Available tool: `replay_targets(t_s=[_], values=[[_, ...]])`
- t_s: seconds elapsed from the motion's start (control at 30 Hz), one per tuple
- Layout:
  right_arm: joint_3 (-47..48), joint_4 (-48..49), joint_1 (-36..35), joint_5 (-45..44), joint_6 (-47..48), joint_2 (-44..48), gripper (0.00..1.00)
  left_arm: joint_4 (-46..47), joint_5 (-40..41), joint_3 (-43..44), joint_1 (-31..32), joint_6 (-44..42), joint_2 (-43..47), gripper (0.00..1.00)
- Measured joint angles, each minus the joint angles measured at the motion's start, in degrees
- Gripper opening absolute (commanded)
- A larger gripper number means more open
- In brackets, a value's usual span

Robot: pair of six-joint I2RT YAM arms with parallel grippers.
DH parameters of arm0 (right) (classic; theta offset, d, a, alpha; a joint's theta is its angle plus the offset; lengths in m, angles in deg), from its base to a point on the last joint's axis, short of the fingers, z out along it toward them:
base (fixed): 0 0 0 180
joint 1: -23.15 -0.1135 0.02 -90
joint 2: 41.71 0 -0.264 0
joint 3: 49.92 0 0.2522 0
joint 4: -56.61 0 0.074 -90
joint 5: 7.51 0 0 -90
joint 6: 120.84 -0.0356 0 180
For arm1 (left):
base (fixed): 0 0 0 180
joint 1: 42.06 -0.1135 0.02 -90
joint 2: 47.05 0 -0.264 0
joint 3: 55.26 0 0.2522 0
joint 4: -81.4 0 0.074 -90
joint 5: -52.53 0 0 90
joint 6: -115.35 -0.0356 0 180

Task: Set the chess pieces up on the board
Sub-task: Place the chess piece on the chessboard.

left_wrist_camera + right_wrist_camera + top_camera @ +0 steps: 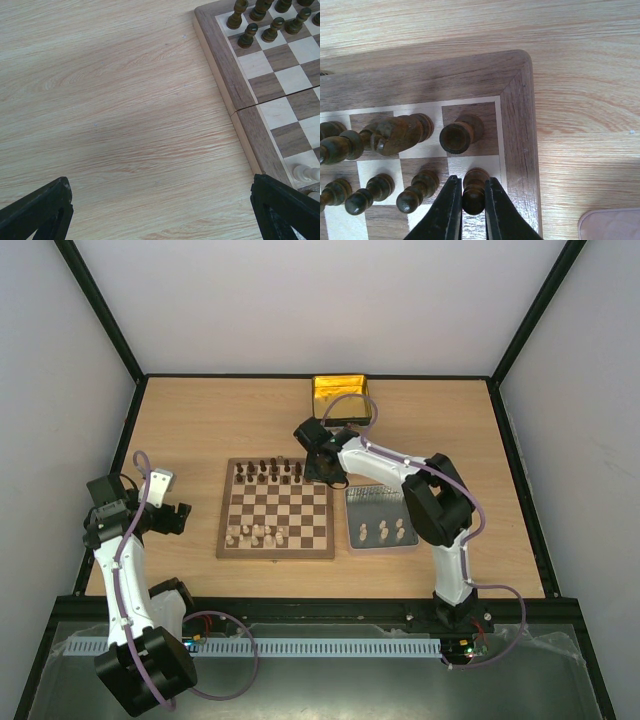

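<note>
The right gripper (472,183) is reached over the far right corner of the board (515,125), and its two black fingers (449,210) are closed tight on a dark pawn (474,196), one finger pressed to each side of its body. That dark pawn stands upright on the pale square at the board's right edge, one square in from the far corner. The corner square beside it holds a dark rook (457,136). More of the dark pieces (268,472) fill the two far rows of the board, and in the right wrist view a knight and further pawns stand in line to the left of the held one. The left gripper (160,210) hangs off the left side of the board, over bare table (110,100), with its jaws spread wide and nothing between them. Only its two fingertips (37,210) show at the bottom corners of its own view, and the right-hand one sits close to the board's left border near one pale piece (307,173). From above, the pale pieces (255,535) stand in a loose group on the near rows of the board. Six more pale ones stand on a grey tray (375,500) just beside the board's right edge. A yellow tin (341,400) lies beyond the board's far right corner.
</note>
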Motion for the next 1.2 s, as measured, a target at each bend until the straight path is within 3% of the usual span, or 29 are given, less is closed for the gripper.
replay_targets(t_s=[0.77, 0.9, 1.2], values=[[0.22, 0.09, -0.04, 0.37, 0.13, -0.63, 0.22, 0.00, 0.00, 0.00, 0.00, 0.02, 0.00, 0.97], [0.20, 0.33, -0.04, 0.87, 0.13, -0.63, 0.31, 0.00, 0.00, 0.00, 0.00, 0.02, 0.00, 0.97], [-0.68, 0.70, -0.04, 0.28, 0.15, 0.31, 0.32, 0.00, 0.02, 0.00, 0.00, 0.02, 0.02, 0.97]])
